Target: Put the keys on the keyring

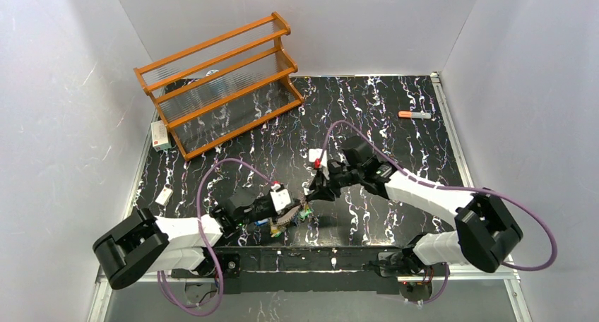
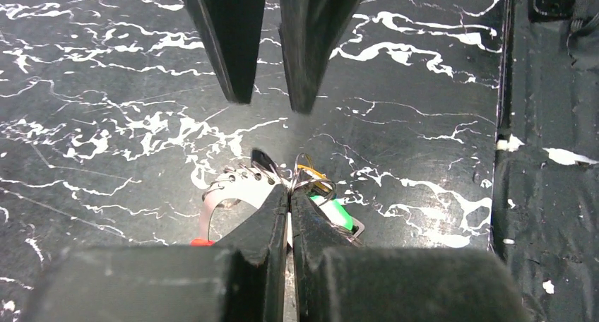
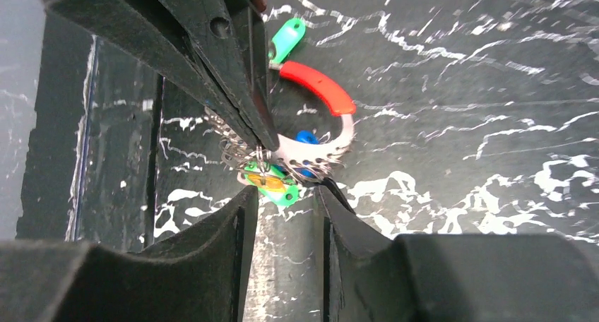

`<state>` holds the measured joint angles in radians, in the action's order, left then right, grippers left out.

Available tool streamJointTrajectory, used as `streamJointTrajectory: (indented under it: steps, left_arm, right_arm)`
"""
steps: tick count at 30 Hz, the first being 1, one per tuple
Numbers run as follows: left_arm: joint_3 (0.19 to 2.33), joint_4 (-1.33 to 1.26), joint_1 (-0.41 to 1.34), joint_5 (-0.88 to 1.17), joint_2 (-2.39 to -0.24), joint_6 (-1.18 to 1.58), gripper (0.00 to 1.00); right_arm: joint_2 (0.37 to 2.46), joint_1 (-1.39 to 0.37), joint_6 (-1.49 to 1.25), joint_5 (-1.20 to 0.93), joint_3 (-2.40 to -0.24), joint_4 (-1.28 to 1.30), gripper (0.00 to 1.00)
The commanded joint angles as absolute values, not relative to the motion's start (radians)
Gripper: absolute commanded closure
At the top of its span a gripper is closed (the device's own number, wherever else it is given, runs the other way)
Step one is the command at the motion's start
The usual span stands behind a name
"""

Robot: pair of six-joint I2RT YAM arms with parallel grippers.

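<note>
1. You had the left arm [image 1: 187,231] stretched low from the near-left base toward the table's middle, wrist almost level.
2. Your left gripper [image 2: 289,195] was pressed together, pinching the small silver wire loops on the thin keyring with a red plastic arc and a pale arc [image 3: 318,85].
3. You had the right arm [image 1: 417,189] bent in from the near-right, with its wrist angled down at the same spot.
4. Your right gripper [image 3: 286,191] stood spread with nothing between the fingers, tips just beside the bundle and facing the left fingers.
5. The keyring was held above the black, white-veined, marble-look tabletop [image 1: 395,152], near the front edge and between both grippers.
6. The tiny keys with glossy green, orange and blue plastic heads [image 3: 272,184] were bunched at the pinch point. One more green tag [image 3: 288,38] sat at the red arc's far end.
7. An orange-brown wooden rack with ribbed clear shelves [image 1: 219,82] stood at the far left. An orange-capped marker [image 1: 414,114] lay at the far right, well apart from the bundle.
8. The top view showed the bundle as a speck, half under the fingers.
9. The left fingers hid part of the ring in the right wrist view. The key blades were too small to make out, and you can't tell which keys were actually threaded on.
</note>
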<state>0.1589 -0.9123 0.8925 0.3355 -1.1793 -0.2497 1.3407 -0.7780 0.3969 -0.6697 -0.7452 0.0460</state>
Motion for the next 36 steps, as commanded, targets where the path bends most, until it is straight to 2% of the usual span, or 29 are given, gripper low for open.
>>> streamJointTrajectory:
  steps: [1, 11, 31, 36]
  left_arm:
    - [0.110, -1.015, 0.895, 0.285, -1.100, -0.206, 1.00]
    - [0.020, -1.234, 0.894, 0.227, -1.003, -0.139, 1.00]
    - [0.028, -1.253, 0.895, 0.243, -1.048, -0.130, 1.00]
    - [0.028, -1.253, 0.895, 0.241, -1.046, -0.131, 1.00]
  right_arm:
    - [1.255, -0.738, 0.337, -0.812, -0.686, -0.177, 0.57]
    - [1.235, -0.728, 0.314, -0.934, -0.668, -0.257, 0.61]
    - [1.366, -0.766, 0.290, -0.876, -0.757, -0.253, 0.67]
    - [1.382, -0.766, 0.313, -0.870, -0.770, -0.223, 0.86]
